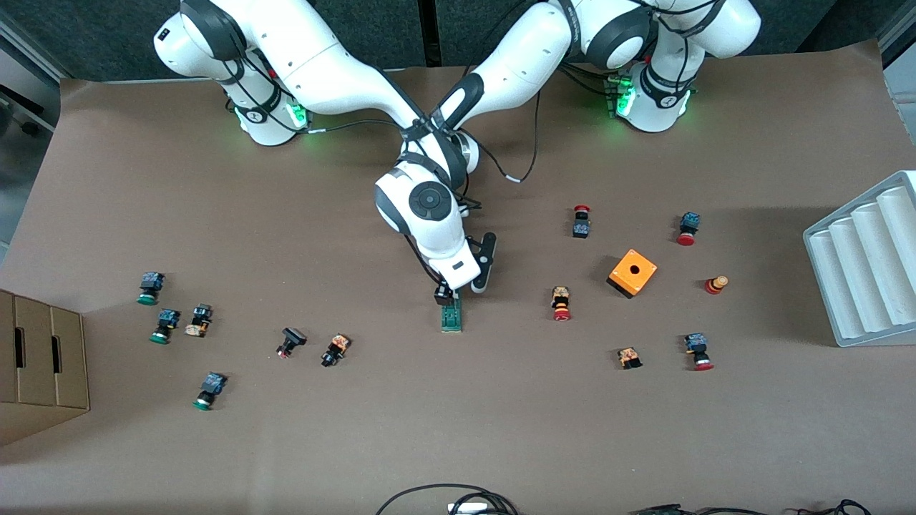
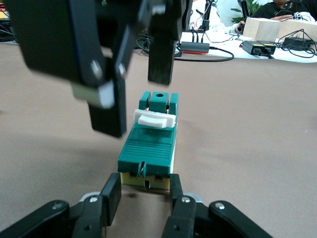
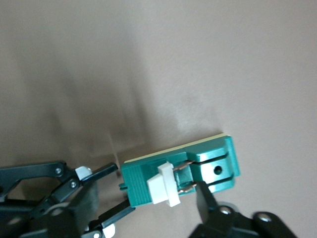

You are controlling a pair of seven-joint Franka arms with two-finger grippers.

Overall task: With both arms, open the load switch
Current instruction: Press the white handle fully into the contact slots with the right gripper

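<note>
The load switch [image 1: 451, 317] is a narrow dark green block lying mid-table, with a white lever [image 2: 156, 118] on top. My left gripper [image 2: 143, 182] is shut on its yellow-bottomed end, the end farther from the front camera, one finger on each side. In the front view this gripper is mostly hidden under the right arm's hand. My right gripper [image 1: 461, 291] hangs just over the switch, open, its two black fingers [image 2: 106, 106] set apart above and beside the lever and touching nothing. In the right wrist view the load switch [image 3: 183, 173] lies beside one right finger [image 3: 207, 203].
An orange box with a hole [image 1: 632, 272] and several red-capped push buttons [image 1: 562, 303] lie toward the left arm's end, near a grey ribbed tray [image 1: 862, 265]. Green-capped buttons [image 1: 165, 325] and a cardboard box [image 1: 39, 365] are toward the right arm's end. Cables [image 1: 444, 501] lie at the front edge.
</note>
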